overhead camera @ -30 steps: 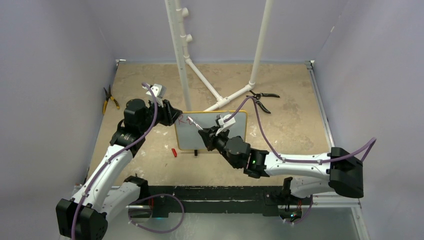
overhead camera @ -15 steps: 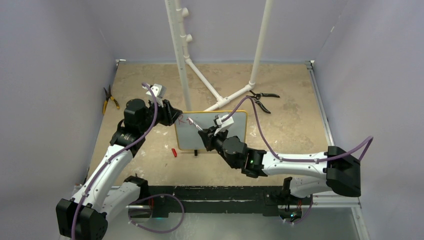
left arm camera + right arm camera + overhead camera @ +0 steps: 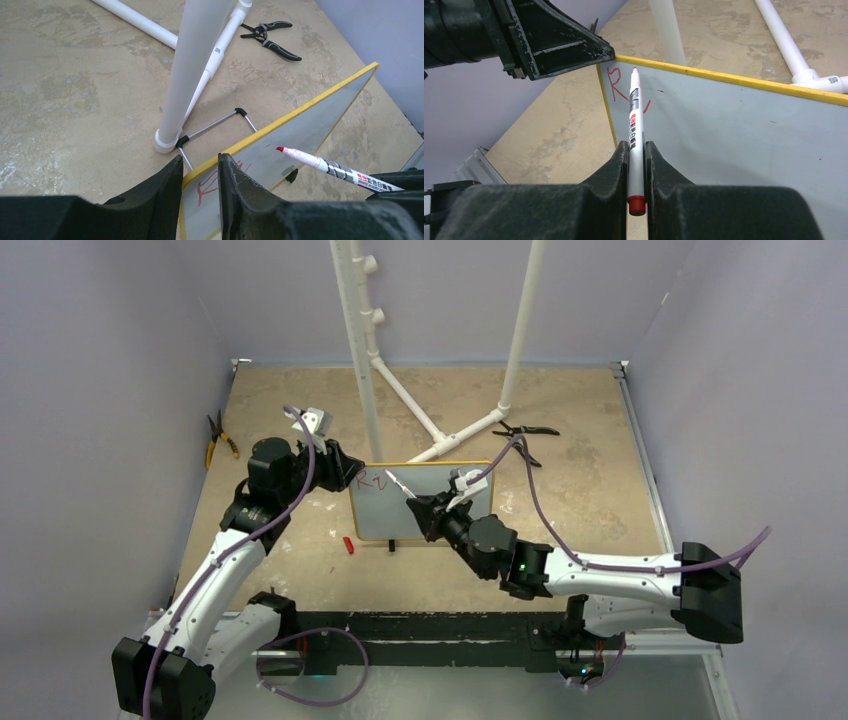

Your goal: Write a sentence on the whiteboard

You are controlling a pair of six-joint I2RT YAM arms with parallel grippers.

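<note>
The whiteboard [image 3: 375,515] is propped at a tilt on the surface [image 3: 300,400], against a white pipe frame [image 3: 360,360]. Its upper left corner is clamped by the left hand [image 3: 343,472]. A marker [image 3: 398,485] is grasped by the right hand [image 3: 416,506], with its tip beside the sentence [image 3: 375,480], of which a red "R" and one stroke are written.

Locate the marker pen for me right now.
In the right wrist view the marker pen sits clamped in the right gripper, its tip by the red writing near the whiteboard's top left corner.
</note>
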